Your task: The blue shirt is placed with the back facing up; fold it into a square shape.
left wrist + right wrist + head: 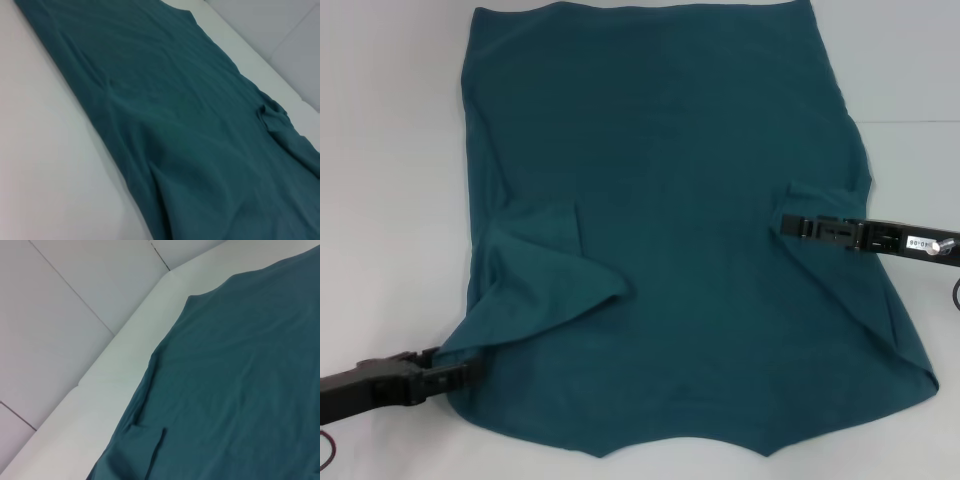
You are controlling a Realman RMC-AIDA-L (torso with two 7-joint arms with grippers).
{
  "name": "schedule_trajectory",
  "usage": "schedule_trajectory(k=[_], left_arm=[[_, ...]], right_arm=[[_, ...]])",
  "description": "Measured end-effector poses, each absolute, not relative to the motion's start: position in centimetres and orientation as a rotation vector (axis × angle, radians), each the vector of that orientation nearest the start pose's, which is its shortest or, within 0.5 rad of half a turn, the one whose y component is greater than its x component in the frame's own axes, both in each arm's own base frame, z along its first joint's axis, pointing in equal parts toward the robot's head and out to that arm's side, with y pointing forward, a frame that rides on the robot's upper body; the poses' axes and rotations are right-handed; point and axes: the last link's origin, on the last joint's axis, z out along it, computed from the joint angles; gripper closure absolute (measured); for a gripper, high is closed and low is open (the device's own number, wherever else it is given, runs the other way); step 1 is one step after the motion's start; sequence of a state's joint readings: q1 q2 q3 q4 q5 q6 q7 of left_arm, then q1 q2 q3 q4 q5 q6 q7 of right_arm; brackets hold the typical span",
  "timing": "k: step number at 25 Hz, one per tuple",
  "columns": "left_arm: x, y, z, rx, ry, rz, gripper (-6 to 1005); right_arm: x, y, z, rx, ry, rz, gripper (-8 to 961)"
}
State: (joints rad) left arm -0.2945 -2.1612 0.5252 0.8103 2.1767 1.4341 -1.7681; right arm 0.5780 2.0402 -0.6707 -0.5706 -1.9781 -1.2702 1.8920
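The blue shirt (670, 250) lies spread over the white table (390, 200), both sleeves folded inward onto the body. The left gripper (460, 375) sits at the shirt's near-left edge, its tip against the cloth where the folded sleeve (545, 280) rises away from it; its jaws are open. The right gripper (792, 225) reaches in over the shirt's right side, its tip just beside the folded right sleeve (820, 195); its opening cannot be told.

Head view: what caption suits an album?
Both sleeves folded in, left gripper and right gripper at the blue shirt.
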Motion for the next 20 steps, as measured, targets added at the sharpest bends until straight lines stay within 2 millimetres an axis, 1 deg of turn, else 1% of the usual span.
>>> schedule_trajectory(k=[10, 19, 20], left_arm=[[-34.52, 27.35, 0.24, -2.299, -1.371, -0.546, 170], [-34.78, 27.66, 0.16, -2.295, -1.369, -0.502, 172], [-34.76, 27.71, 0.18, -2.294, -1.368, -0.501, 246]], right_arm=[[28.45, 37.03, 0.71, -2.309, 1.354, 0.708, 27], [28.52, 37.00, 0.72, -2.307, 1.355, 0.707, 28], [28.53, 37.01, 0.72, -2.306, 1.355, 0.707, 28]])
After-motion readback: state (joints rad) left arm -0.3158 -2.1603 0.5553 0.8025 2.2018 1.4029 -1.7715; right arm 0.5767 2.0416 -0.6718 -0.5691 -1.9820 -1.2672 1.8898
